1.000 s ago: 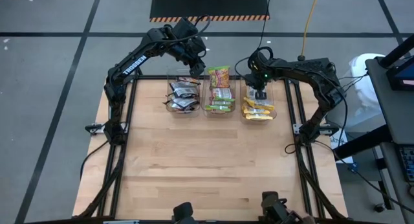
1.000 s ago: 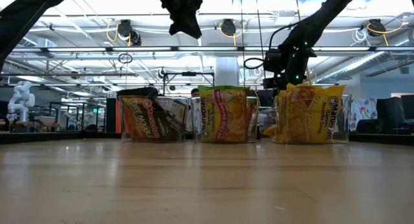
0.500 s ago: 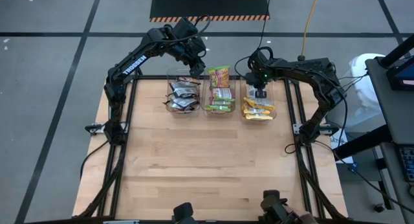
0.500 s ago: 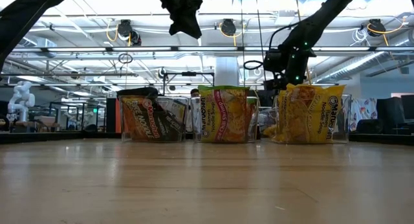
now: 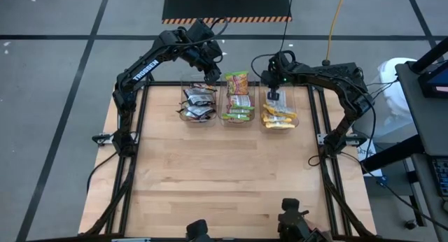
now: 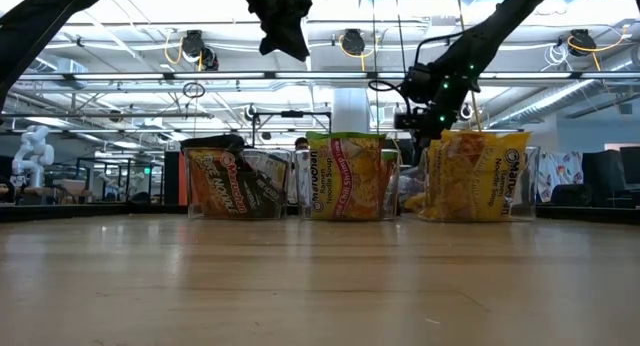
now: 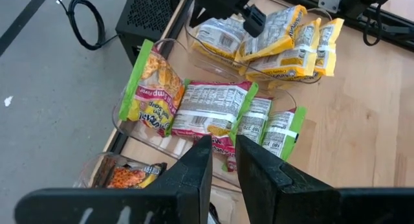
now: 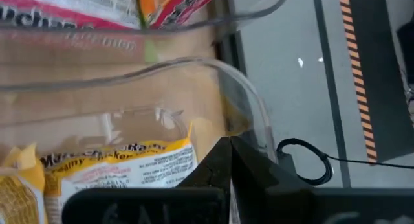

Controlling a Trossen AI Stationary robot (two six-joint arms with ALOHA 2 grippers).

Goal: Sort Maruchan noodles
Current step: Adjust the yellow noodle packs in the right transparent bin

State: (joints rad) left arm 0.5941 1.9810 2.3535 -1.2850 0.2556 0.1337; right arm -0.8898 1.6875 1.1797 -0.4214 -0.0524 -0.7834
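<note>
The right gripper [image 5: 274,87] has shifted over the last second: it hung lower over the middle of the yellow bin [image 5: 295,105] and now sits higher and nearer that bin's far-left corner, close to the far edge of the table [image 5: 210,179]. In the low view it has also moved left and turned, clear of the yellow packets [image 6: 475,176]. That reads as a withdrawal after a drop, so the yellow pile probably has its latest packet and the sort looks close to done.

All noodles in sight are already in three clear bins lined along the far edge: black packets [image 5: 198,102] in the left one, green-pink packets [image 5: 238,95] in the middle, yellow ones on the right. The rest of the table carries no loose packet.

Right fingers [image 8: 223,166]: in the right wrist view they are pressed together with no gap, holding nothing, tips above the yellow bin's rim beside a chicken-flavour packet [image 8: 123,162].

Left gripper [image 5: 212,73] hovers near the far edge above the black and green bins. Its fingers [image 7: 194,169] stand a narrow slit apart, nearly closed, empty, touching nothing.
</note>
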